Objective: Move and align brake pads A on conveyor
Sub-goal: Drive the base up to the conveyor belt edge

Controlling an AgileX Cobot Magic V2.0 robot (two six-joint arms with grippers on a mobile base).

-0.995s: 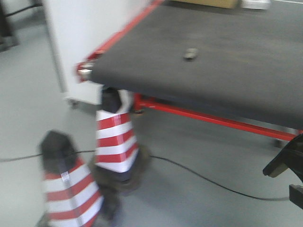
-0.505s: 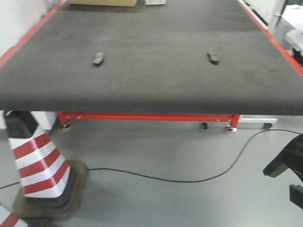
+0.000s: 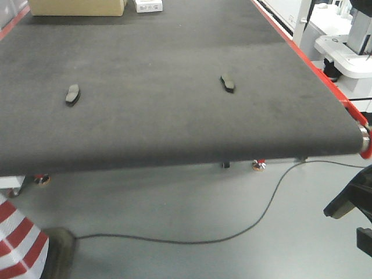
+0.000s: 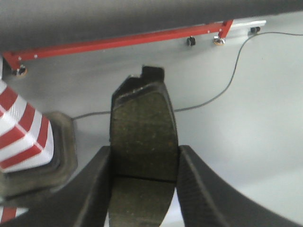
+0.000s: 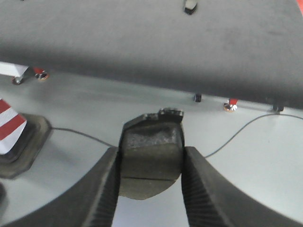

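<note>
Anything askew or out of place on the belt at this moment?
Yes: the two brake pads on the conveyor are not aligned. The left pad lies nearer the front edge and the right pad is angled differently. Two more pads are clamped in the left gripper and right gripper, above the floor.

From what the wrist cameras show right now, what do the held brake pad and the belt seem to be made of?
The brake pad clamped in the left pincer looks like pressed friction compound: a matte, dark olive-grey, speckled, grainy face with a thin groove across it. The belt looks like a charcoal felt-like fabric, dull and fuzzy with no shine; whether it has a rubber backing cannot be told.
</note>
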